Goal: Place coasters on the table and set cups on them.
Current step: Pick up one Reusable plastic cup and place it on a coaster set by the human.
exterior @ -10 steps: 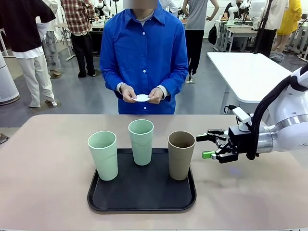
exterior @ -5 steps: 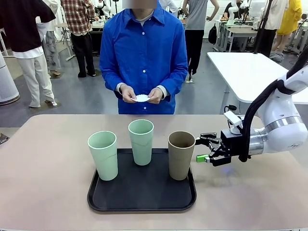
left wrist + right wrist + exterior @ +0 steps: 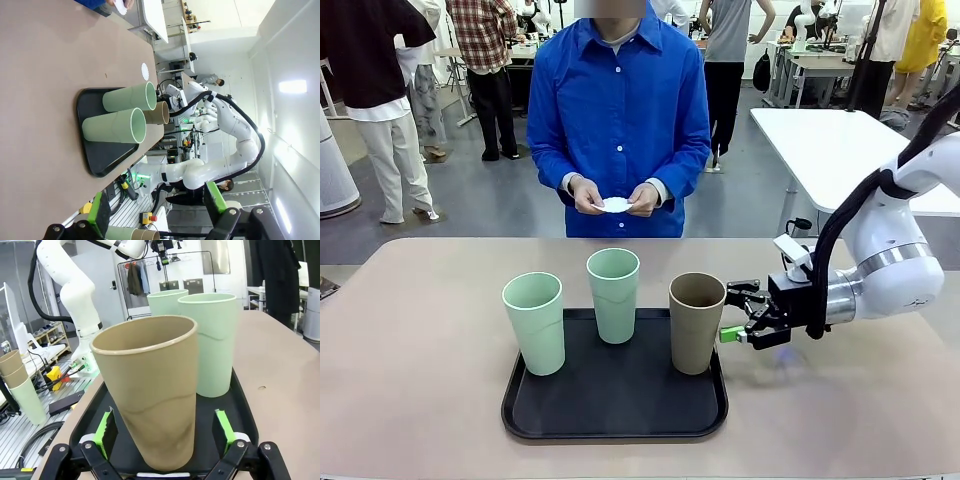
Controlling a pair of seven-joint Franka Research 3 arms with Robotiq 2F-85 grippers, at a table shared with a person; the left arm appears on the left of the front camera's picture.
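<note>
Three cups stand upright on a black tray (image 3: 615,400) on the table (image 3: 420,380): a mint one (image 3: 533,322) at the left, a mint one (image 3: 613,293) behind the middle, a brown one (image 3: 696,322) at the right. My right gripper (image 3: 732,312) is open, level with the brown cup's right side. In the right wrist view the brown cup (image 3: 150,395) stands between the green pads (image 3: 106,427), apart from both. My left gripper (image 3: 155,210) is open and holds nothing, well away from the cups (image 3: 114,132). The person holds white coasters (image 3: 615,204) in both hands.
The person in a blue shirt (image 3: 618,120) stands at the table's far edge. A white table (image 3: 840,150) stands behind at the right. Bare tabletop lies left, right and behind the tray (image 3: 245,405).
My right gripper has moved left across the table to the brown cup, still open. The cups, the tray and the person's hands have stayed put.
</note>
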